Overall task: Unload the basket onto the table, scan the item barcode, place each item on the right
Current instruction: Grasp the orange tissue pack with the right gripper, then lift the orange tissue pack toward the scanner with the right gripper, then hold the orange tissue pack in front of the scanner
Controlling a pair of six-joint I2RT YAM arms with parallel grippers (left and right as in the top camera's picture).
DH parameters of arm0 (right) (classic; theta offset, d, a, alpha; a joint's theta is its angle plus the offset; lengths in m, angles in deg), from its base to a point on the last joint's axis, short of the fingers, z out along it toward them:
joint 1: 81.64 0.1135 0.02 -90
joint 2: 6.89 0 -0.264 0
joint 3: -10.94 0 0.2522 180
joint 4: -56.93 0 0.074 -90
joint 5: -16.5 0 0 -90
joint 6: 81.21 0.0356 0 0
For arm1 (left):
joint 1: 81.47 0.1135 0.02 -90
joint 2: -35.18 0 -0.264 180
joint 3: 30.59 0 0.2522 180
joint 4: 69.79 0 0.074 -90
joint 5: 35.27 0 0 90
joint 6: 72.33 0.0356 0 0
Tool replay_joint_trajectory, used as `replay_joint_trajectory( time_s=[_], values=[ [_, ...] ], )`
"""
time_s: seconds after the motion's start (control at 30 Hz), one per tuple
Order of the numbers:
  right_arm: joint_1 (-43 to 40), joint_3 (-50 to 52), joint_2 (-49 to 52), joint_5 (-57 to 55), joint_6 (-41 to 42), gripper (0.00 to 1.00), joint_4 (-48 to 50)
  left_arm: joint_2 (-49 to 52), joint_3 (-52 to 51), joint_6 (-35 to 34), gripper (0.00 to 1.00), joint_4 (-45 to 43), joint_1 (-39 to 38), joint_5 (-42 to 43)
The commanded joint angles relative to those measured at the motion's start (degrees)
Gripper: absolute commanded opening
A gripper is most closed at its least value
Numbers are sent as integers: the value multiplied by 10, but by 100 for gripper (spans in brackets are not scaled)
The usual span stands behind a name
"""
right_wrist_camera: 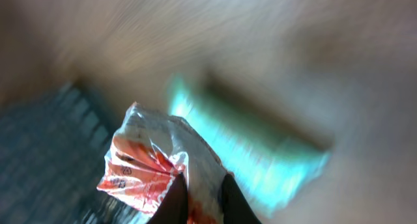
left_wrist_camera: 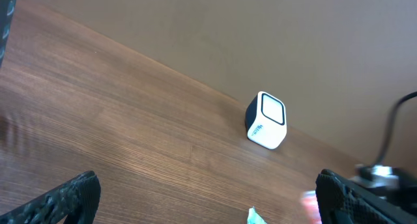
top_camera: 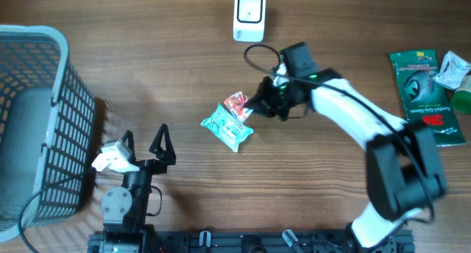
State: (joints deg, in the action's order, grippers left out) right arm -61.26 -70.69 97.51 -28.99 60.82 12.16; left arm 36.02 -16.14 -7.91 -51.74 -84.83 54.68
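Mock shop checkout, lab bench: wooden table (top_camera: 184, 84), barcode scanner (top_camera: 249, 15), shopping basket (top_camera: 73, 135), packaged goods (top_camera: 427, 98).

The overhead view is bright, evenly lit and sharp except for the blurred right arm. The basket (top_camera: 29, 120) and the arm (top_camera: 353, 109) cast soft, faint shadows on the counter (top_camera: 184, 76). The left wrist view is clear, smeared at its right edge. Motion blur swamps the right wrist view, and only the packet (right_wrist_camera: 146, 165) end at the right claw (right_wrist_camera: 199, 198) is crisp.
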Motion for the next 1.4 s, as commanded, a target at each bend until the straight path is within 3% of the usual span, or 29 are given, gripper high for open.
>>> replay_joint_trajectory(
  time_s=[0.0, 0.17, 0.37, 0.43, 0.53, 0.6, 0.67, 0.73, 0.83, 0.93, 1.0, 1.07, 1.37],
  values=[
    [-42, -2, -41, 251, -6, 4, -72, -3, -4, 9, 100, 0, 3, 7],
    [-53, -1, -41, 278, 85, 4, -189, -3, -4, 9, 100, 0, 3, 7],
    [-53, -1, -41, 275, 83, 4, -198, -3, -4, 9, 100, 0, 3, 7],
    [-53, -1, -41, 234, 49, 4, -186, -3, -4, 9, 100, 0, 3, 7],
    [-53, -2, -41, 29, -26, 4, -45, -3, -4, 9, 100, 0, 3, 7],
    [-52, -2, -41, -182, -92, 4, 98, -3, -4, 9, 100, 0, 3, 7],
    [-52, -2, -41, -232, -136, 5, 194, -3, -4, 9, 100, 0, 3, 7],
    [-44, -2, -40, -350, -238, 4, 337, -3, -4, 9, 100, 0, 3, 7],
    [-22, -2, -17, -474, -289, 5, 470, -3, -4, 9, 100, 0, 3, 7],
    [0, -2, 49, -530, -439, 5, 626, -3, -4, 9, 100, 0, 3, 7],
    [7, -5, 90, -551, -505, 5, 687, -3, -4, 9, 100, 0, 3, 7],
    [8, -26, 139, -550, -521, 5, 716, -3, -4, 9, 100, 0, 3, 7],
    [24, -161, 261, -527, -556, 4, 704, -3, -4, 9, 100, 0, 3, 7]
  ],
)
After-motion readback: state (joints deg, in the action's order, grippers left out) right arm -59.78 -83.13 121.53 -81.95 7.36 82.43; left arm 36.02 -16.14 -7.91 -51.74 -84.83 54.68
